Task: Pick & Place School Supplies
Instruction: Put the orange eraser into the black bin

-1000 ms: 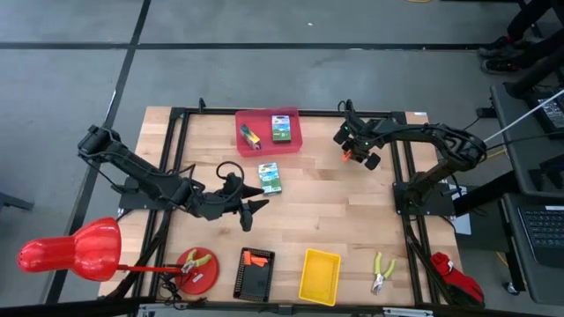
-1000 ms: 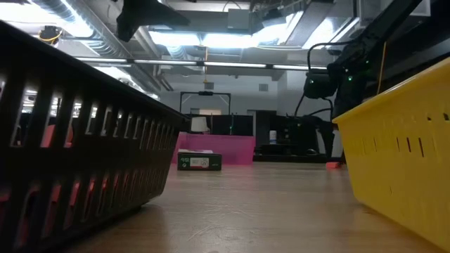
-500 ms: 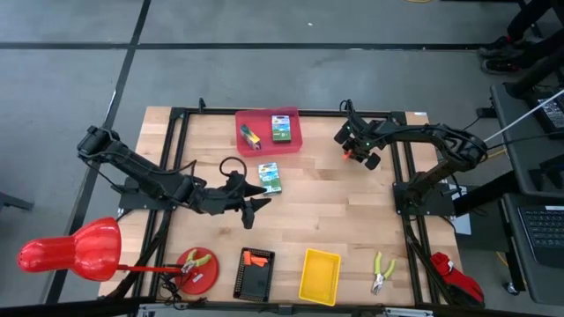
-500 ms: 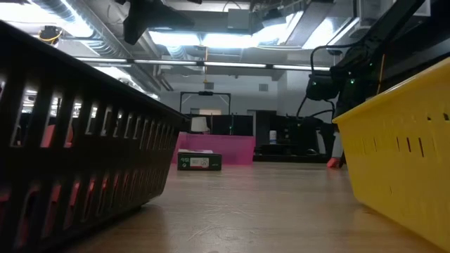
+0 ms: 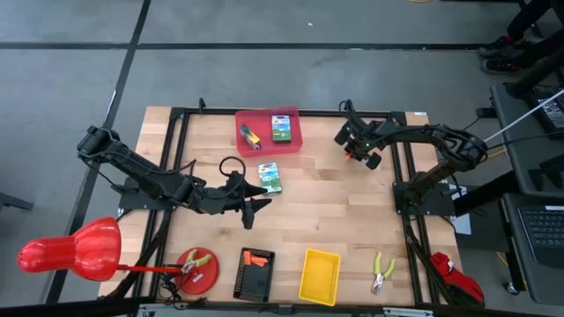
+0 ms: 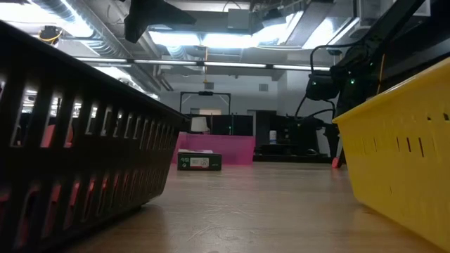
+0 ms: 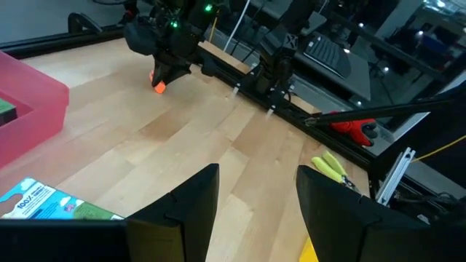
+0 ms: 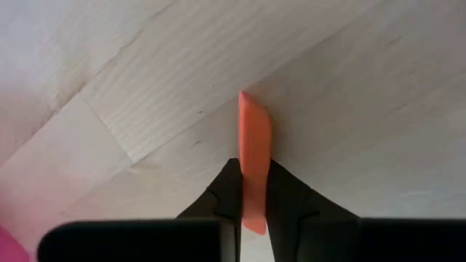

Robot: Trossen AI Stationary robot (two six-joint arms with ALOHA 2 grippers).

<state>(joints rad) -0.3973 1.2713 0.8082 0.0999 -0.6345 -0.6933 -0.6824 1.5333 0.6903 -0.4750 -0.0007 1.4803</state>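
The right gripper (image 8: 253, 193) has its two dark fingers pressed together on a thin orange piece (image 8: 253, 153), held edge-on just above the bare boards at the far right of the table (image 5: 317, 216) — what the piece is cannot be told. The left gripper (image 5: 256, 195) hangs at mid-table with its fingers (image 7: 178, 207) apart and empty, held still well above the table and pointed past the loose crayon box (image 5: 270, 177), not lined up for a pick. A second crayon box (image 5: 281, 129) and a small yellow-and-green block (image 5: 251, 136) lie inside the pink tray (image 5: 267, 145) at the far edge, so the tray appears to be the collecting place. Along the near edge stand a black basket (image 5: 256, 273), a yellow bin (image 5: 319, 275) and yellow-handled pliers (image 5: 381, 270) — none in use. The surface is pale wood in a black frame; beyond it, a lit workshop with ceiling lamps.
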